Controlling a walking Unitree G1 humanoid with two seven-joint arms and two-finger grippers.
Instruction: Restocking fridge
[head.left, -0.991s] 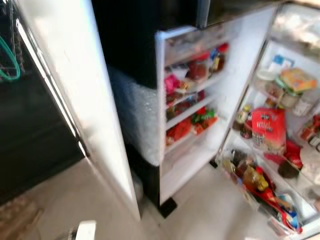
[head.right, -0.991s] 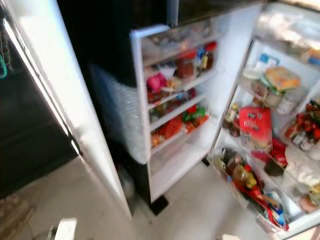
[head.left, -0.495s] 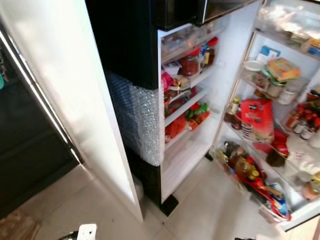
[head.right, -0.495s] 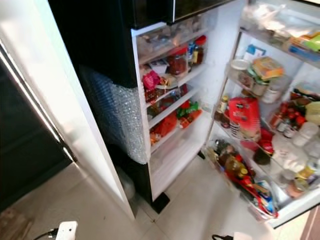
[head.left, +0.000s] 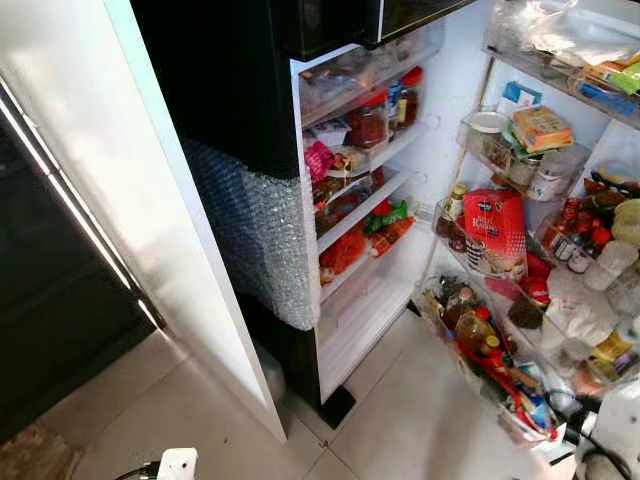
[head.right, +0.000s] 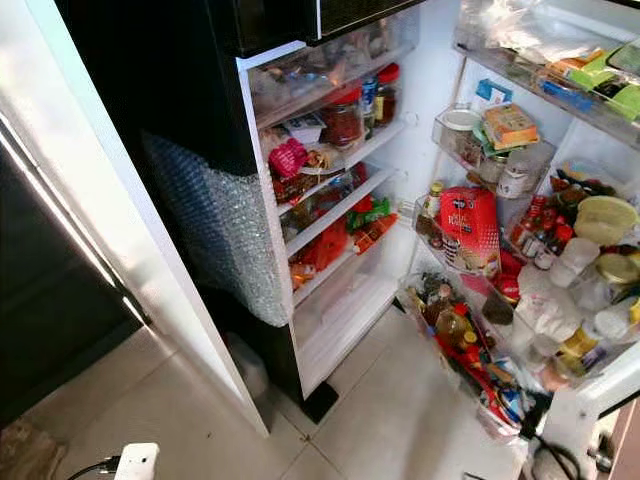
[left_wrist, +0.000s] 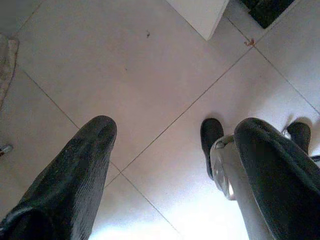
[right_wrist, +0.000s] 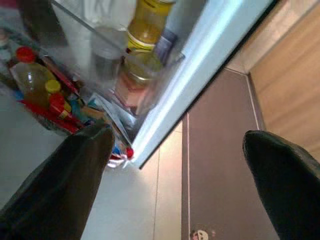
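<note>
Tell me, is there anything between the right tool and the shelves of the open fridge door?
Nothing visible blocks it. The right tool hangs open and empty beside the lower edge of the fridge door, with only bare floor before the shelves. The shelves themselves are crowded with bottles and jars.

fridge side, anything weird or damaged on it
A sheet of bubble wrap covers the middle of the fridge's black side panel, which looks odd, like leftover packing. No damage is visible. The door shelves look crowded but nothing is spilled.
</note>
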